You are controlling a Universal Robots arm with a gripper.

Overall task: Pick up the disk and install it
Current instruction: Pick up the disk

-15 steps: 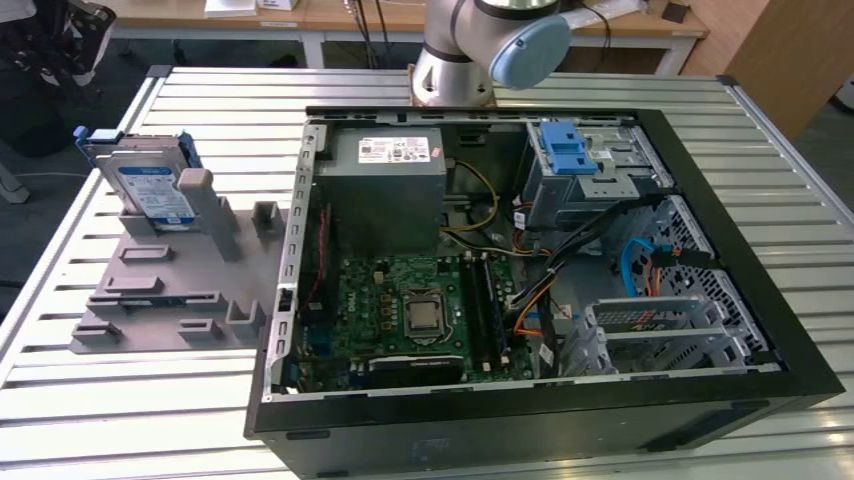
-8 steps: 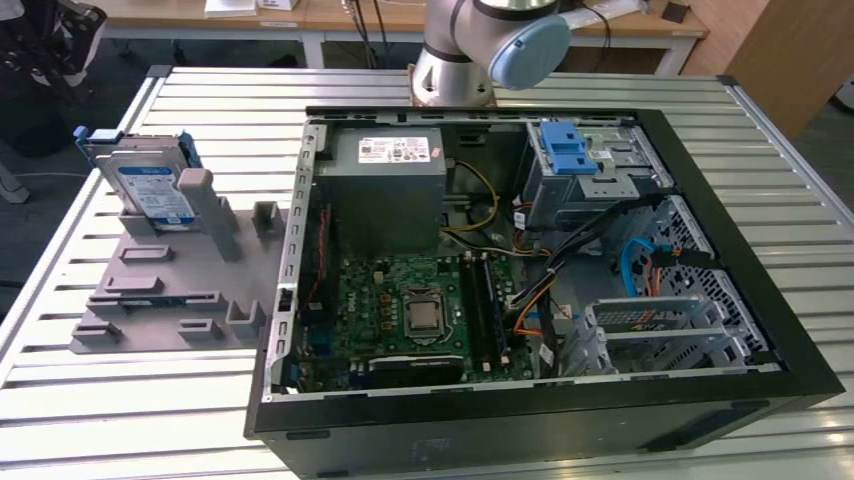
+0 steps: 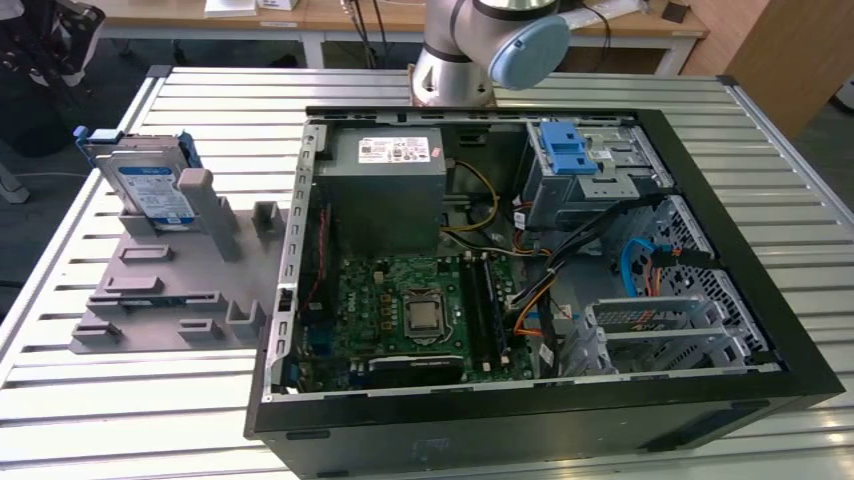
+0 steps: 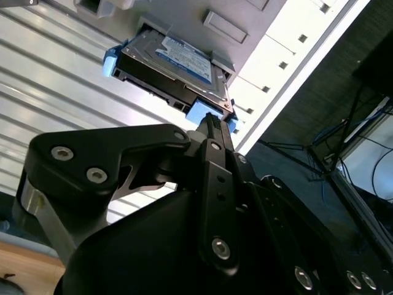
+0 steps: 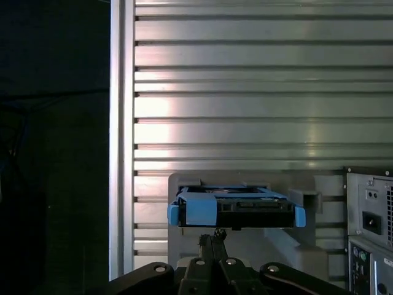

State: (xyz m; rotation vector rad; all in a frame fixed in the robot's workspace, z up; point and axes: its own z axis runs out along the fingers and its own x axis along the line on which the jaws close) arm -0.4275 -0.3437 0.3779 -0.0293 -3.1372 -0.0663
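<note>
the flat silver hard drive with the white-and-blue label and blue plastic rails, the disk (image 3: 144, 186), stands on edge in a grey plastic holder (image 3: 160, 290) on the ribbed metal bench (image 3: 134, 400). in the exterior view it is at the exterior view's left, well apart from the open black computer case (image 3: 534, 432) that lies in the middle of the bench. inside that case you can see the grey power-supply box with its white sticker (image 3: 387, 200) and a green board beside it. the grey and blue robot arm (image 3: 467, 50) rises behind the case.

your hand (image 5: 215, 235) shows in both wrist views, its black fingers drawn close together with nothing gripped between them. in the first wrist view the tips point at the lower edge of the disk (image 5: 236, 210), with a clear gap to it. in the second wrist view the hand (image 4: 212, 123) only overlaps the blue rail at the disk's (image 4: 175, 58) near corner. the tips do not touch the rail.
</note>
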